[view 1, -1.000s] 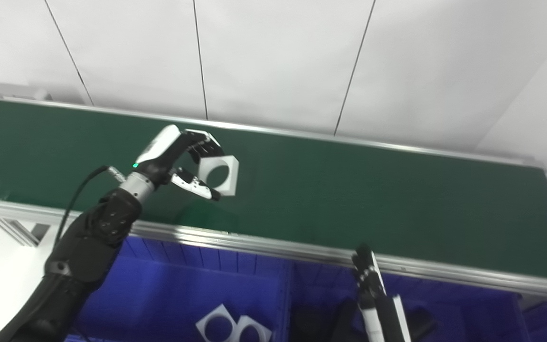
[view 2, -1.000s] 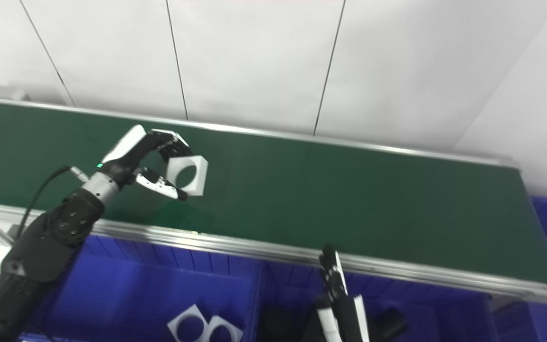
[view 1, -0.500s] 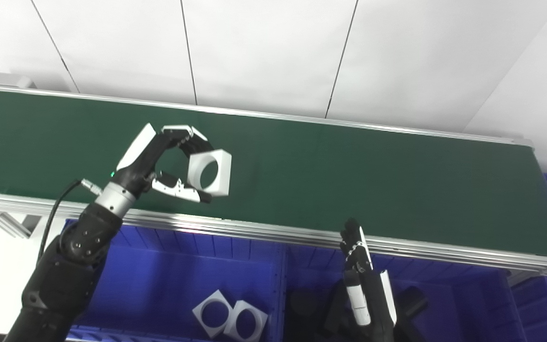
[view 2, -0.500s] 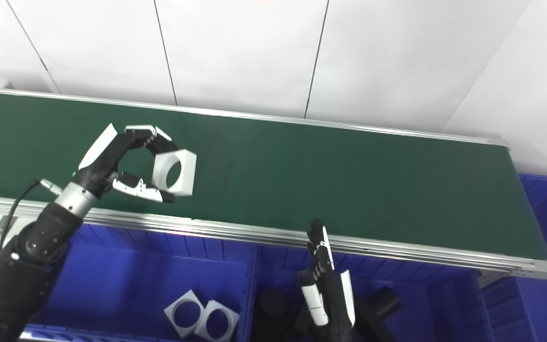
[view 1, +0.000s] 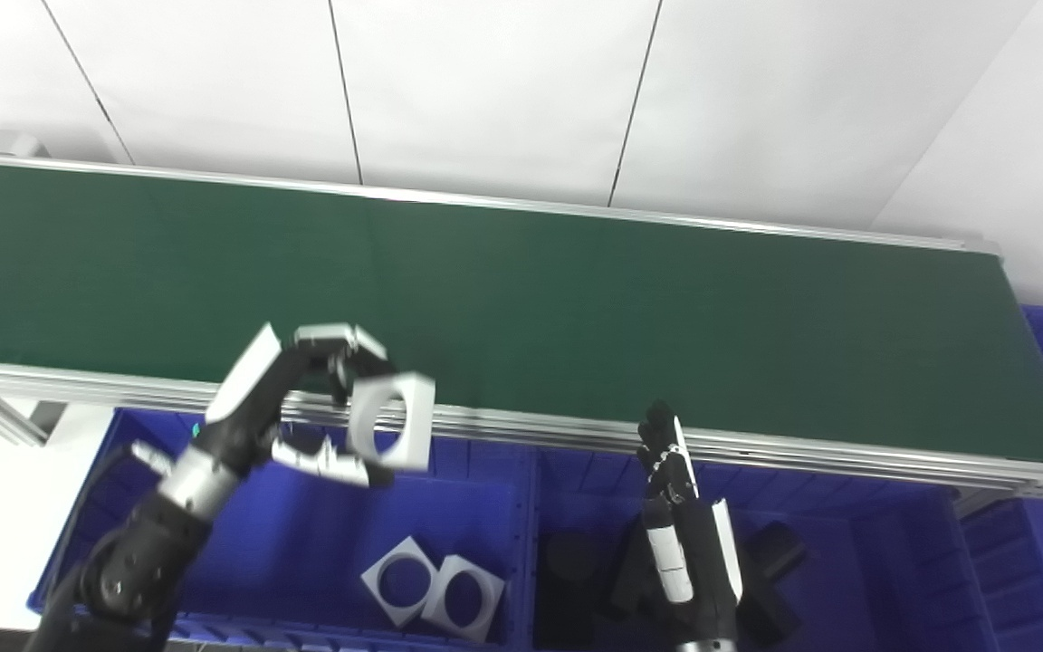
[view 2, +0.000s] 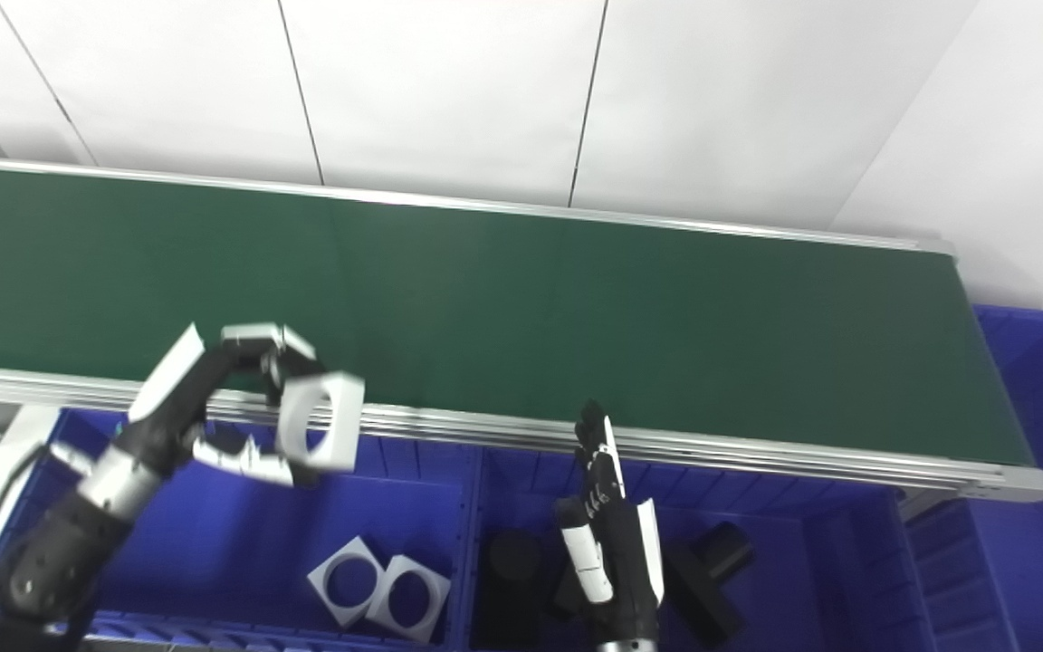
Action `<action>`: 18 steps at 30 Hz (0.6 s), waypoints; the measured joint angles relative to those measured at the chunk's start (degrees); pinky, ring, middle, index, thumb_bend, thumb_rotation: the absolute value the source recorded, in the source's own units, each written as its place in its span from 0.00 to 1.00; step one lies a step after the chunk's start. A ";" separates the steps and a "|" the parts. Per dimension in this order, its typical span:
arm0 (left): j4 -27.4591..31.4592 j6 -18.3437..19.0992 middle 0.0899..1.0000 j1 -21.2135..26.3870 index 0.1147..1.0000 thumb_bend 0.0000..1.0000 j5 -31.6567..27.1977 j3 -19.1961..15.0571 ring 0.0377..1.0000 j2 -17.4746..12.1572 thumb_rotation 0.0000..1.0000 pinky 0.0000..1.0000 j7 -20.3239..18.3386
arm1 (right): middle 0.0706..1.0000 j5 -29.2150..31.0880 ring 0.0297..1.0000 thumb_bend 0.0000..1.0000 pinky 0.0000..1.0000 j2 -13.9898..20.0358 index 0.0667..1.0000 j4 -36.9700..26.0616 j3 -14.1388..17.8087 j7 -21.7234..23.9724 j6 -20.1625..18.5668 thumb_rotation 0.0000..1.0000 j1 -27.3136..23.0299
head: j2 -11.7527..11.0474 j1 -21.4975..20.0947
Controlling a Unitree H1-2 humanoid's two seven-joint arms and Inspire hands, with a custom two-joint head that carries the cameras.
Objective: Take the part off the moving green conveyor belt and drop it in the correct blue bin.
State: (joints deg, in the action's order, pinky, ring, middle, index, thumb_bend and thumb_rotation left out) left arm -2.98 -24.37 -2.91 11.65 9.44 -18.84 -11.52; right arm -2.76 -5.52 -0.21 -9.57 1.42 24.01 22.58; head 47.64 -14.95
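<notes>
Holding white part (view 1: 388, 421) in left hand (view 1: 291, 407) fingers | left bin (view 1: 304, 552): two white parts (view 1: 431, 593) | right bin (view 1: 847, 589): black parts (view 1: 770, 552)

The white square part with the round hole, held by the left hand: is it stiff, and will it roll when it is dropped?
The white part probably is stiff: it keeps flat faces and straight edges in the left hand. Rolling looks unlikely; its outline is square, and two similar parts lie flat in the left blue bin. It seems light, being mostly hole.
</notes>
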 measured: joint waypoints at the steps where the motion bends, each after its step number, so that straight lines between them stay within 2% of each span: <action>1: 0.45 0.01 0.45 -0.44 0.43 0.50 0.18 0.06 0.41 -0.07 0.00 0.37 -0.09 | 1.00 -0.01 1.00 0.72 1.00 0.01 1.00 0.00 -0.06 -0.08 0.00 0.87 0.00 | 0.00 0.00; 4: 2.49 0.16 0.43 -1.16 0.43 0.50 1.54 0.42 0.43 -0.22 0.00 0.30 -0.58 | 1.00 -0.33 1.00 0.73 1.00 0.02 1.00 0.00 -0.10 -0.58 0.00 0.88 -0.14 | 0.00 0.27; 6: 2.89 0.32 0.45 -1.47 0.44 0.50 2.51 0.68 0.39 -0.22 0.00 0.36 -0.67 | 1.00 -0.43 1.00 0.71 1.00 0.09 1.00 0.00 -0.11 -0.93 0.00 0.88 0.04 | -0.26 0.70; 7: 2.87 0.61 0.44 -1.63 0.42 0.50 3.19 0.84 0.44 -0.33 0.00 0.44 -0.80 | 1.00 -0.42 1.00 0.71 1.00 0.19 1.00 -0.01 -0.12 -1.01 0.00 0.87 0.06 | -0.44 0.97; 8: 2.84 0.69 0.44 -1.80 0.42 0.50 3.78 0.98 0.46 -0.53 0.00 0.47 -0.99 | 1.00 -0.41 1.00 0.71 1.00 0.34 1.00 -0.01 -0.13 -1.06 0.00 0.87 0.06 | -0.44 0.97; 14: 2.77 1.69 0.45 -2.53 0.41 0.50 5.76 1.57 0.46 -2.27 0.00 0.48 -2.45 | 1.00 -0.33 1.00 0.74 1.00 1.49 1.00 -0.38 -0.35 -1.06 0.00 0.89 0.71 | -0.53 1.58; 18: 5.51 5.71 0.45 -2.82 0.41 0.50 8.41 2.81 0.45 -2.72 0.00 0.50 -4.60 | 1.00 1.74 1.00 0.71 1.00 2.46 1.00 -2.33 -1.16 -0.23 0.00 0.88 1.85 | -0.53 2.02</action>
State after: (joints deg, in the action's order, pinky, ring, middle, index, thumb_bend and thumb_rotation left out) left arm 2.54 -18.65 -5.73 20.05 12.25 -21.56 -16.12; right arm -1.03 -3.05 -2.54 -10.73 1.19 24.01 24.43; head 47.11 -12.92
